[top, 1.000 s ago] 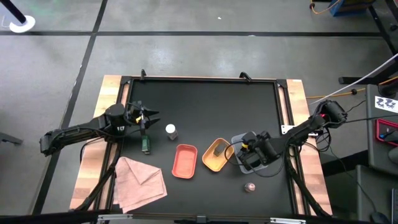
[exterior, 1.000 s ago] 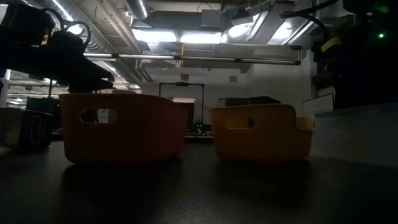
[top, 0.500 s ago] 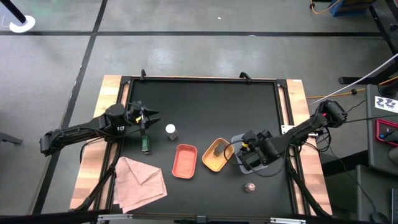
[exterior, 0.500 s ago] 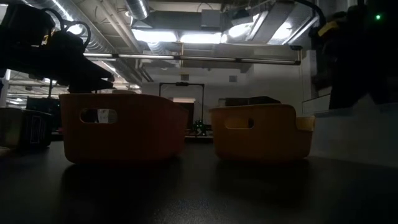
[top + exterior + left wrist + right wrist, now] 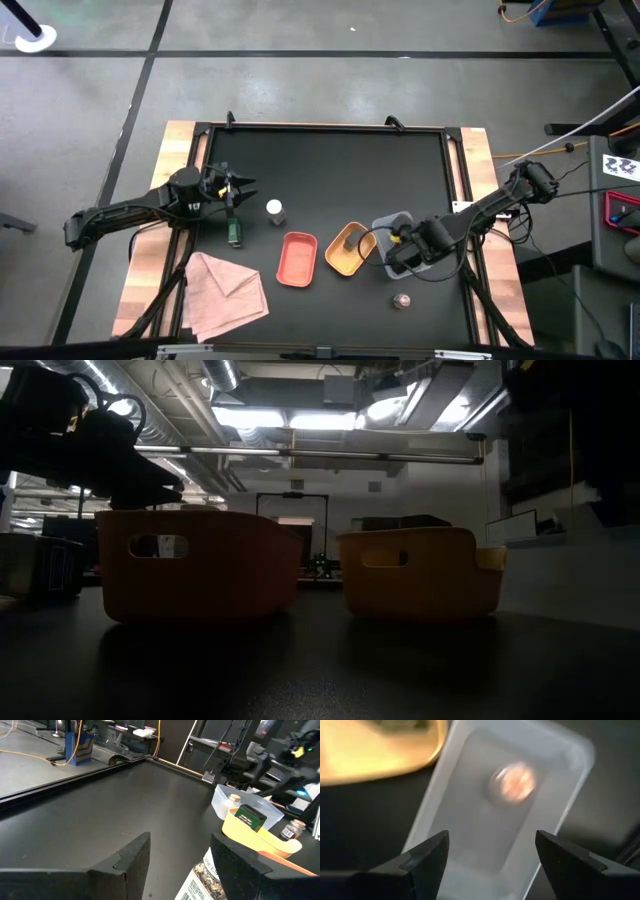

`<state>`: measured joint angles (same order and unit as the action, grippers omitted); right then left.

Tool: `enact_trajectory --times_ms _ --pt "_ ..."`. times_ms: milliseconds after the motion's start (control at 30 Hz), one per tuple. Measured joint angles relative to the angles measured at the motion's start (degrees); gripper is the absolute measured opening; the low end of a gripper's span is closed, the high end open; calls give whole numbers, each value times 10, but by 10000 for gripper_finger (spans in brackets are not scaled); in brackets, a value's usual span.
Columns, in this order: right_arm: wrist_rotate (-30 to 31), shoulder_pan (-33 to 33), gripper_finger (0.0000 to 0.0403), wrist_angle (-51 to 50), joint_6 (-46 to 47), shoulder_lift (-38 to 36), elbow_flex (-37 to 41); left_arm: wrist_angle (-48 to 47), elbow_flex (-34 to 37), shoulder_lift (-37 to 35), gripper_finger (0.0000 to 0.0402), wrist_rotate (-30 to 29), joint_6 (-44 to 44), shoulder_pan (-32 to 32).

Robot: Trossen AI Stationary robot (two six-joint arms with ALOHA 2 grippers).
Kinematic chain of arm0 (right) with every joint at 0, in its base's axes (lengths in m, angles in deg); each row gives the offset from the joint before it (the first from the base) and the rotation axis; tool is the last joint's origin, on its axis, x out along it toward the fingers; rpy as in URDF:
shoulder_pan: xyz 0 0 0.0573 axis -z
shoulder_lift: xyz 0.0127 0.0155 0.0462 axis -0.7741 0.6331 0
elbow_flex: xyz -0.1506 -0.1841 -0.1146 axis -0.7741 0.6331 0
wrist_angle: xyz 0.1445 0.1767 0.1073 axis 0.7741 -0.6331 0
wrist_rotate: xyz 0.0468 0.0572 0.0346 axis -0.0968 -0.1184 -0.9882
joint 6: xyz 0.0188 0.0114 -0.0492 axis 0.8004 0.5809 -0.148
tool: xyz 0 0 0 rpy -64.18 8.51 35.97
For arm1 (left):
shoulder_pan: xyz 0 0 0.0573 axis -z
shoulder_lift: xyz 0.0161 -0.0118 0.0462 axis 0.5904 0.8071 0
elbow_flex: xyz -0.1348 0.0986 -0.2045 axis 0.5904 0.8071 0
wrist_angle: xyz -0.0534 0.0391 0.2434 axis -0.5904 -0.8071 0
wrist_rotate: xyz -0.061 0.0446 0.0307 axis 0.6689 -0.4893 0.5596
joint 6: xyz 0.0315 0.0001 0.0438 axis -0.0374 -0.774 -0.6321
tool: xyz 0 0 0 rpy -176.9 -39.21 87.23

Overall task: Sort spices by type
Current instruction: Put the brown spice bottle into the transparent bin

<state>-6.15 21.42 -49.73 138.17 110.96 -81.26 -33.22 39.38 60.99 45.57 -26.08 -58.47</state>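
Observation:
My right gripper (image 5: 398, 258) hangs open and empty over the grey tray (image 5: 392, 222). A pinkish-brown jar (image 5: 512, 782) stands in that tray, beyond the fingertips (image 5: 492, 855). A second pinkish-brown jar (image 5: 401, 300) stands on the table near the front edge. One dark green tin (image 5: 343, 241) lies in the yellow tray (image 5: 358, 262). The other dark green tin (image 5: 234, 233) and the white-capped jar (image 5: 275, 211) stand on the table by my left gripper (image 5: 243, 188). My left gripper is open and touches nothing. The red tray (image 5: 297, 258) holds no jar.
A pink cloth (image 5: 225, 292) lies crumpled at the near left corner. The three trays stand in a row across the table's middle; in the low view the red tray (image 5: 200, 565) and the yellow tray (image 5: 420, 572) stand side by side. The far half of the black tabletop (image 5: 330, 160) is bare.
My right gripper has shifted a little toward the table's near edge over the grey tray. My left arm and the jars outside the grey tray have kept still.

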Motion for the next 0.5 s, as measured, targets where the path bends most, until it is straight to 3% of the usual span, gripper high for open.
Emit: enact_trajectory --times_ms 167,500 --pt "-91 -30 296 64 -10 0 -20 0 0 0 196 0 0 0" --pt "-93 -117 296 110 174 30 -21 0 0 0 196 0 0 0"
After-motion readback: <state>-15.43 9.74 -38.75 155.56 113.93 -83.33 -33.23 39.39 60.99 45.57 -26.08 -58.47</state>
